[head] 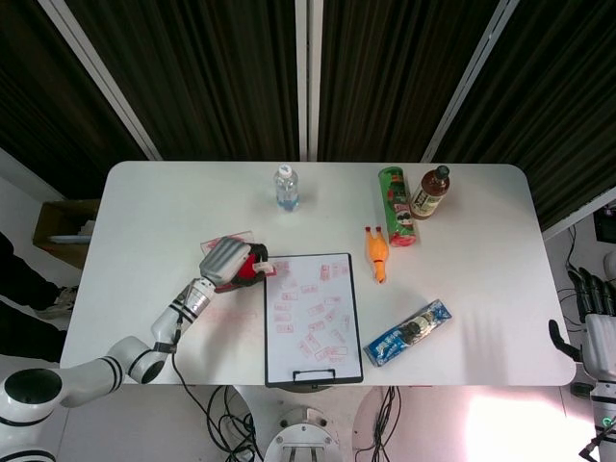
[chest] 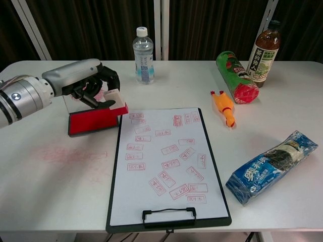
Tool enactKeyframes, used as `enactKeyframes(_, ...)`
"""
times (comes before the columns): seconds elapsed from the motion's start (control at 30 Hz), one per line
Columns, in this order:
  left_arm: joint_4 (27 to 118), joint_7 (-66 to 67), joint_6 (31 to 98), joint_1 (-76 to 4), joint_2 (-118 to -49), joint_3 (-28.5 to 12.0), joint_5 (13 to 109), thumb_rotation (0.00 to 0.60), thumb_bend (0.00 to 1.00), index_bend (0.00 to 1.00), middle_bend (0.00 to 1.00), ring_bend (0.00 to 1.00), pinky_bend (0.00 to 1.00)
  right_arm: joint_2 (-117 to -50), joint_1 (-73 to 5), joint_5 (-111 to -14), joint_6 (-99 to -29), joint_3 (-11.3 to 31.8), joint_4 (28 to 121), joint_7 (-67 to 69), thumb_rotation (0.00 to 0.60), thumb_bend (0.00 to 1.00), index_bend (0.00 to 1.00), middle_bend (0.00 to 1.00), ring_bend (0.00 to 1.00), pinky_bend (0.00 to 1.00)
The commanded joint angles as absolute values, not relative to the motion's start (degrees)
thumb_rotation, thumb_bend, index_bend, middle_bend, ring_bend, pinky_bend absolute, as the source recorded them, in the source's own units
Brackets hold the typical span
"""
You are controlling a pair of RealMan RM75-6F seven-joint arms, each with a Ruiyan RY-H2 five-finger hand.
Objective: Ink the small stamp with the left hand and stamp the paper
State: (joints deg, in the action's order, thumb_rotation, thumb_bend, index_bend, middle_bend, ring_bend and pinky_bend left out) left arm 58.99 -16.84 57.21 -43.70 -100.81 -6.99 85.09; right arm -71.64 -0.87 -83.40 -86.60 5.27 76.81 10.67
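I have the stamp [chest: 112, 96] pinched in my left hand [chest: 88, 80], fingers curled round it, lifted off the ink pad [chest: 96, 120] and hanging over the pad's right end, just beside the top left corner of the paper [chest: 166, 161]. From the head view the hand [head: 228, 260] sits over the pad, its fingertips at the clipboard's left edge. I judge the inking done, since the stamp is clear of the red pad and carried toward the sheet, though I cannot see its face to confirm ink on it.

What is left is the stamping itself: bring the stamp over a bare patch of paper, press it down flat, lift away. The sheet already carries many red marks, so free space is mostly along the lower left and the right margin.

My right hand [head: 589, 318] hangs off the far right edge of the surface, well apart from everything, holding nothing with its fingers loosely spread.
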Motion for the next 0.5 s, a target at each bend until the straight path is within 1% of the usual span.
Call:
enactKeyframes(0.03, 61.5, -12.1, 55.0, -46.1, -103.3, -9.4, 82.4, 0.6, 0.41, 0.76, 0.79, 0.76, 0.78, -71.7, -0.7, -83.3, -86.7, 5.3, 76.4, 11.0, 0.6, 0.32, 0.0, 0.0, 0.0, 0.0)
enactKeyframes(0.13, 60.3, -7.4, 53.0, -47.9, -106.7, -10.3, 80.8, 0.6, 0.41, 0.76, 0.8, 0.76, 0.78, -71.6, -0.6, -83.3, -86.9, 5.3, 76.1, 11.6, 0.6, 0.32, 0.0, 0.0, 0.0, 0.0)
enactKeyframes(0.27, 57.7, -4.4, 51.0, -49.7, -110.8, -11.6, 78.5, 0.6, 0.41, 0.76, 0.8, 0.76, 0.78, -71.5, -0.1, -83.5, -87.8, 5.3, 75.7, 12.9, 0.6, 0.32, 0.0, 0.0, 0.0, 0.0)
enactKeyframes(0.5, 53.7, -2.0, 49.4, -51.8, -114.3, -13.4, 76.3, 0.6, 0.41, 0.76, 0.8, 0.76, 0.77, -70.6, 0.4, -83.0, -88.2, 5.7, 75.0, 14.8, 0.6, 0.32, 0.0, 0.0, 0.0, 0.0)
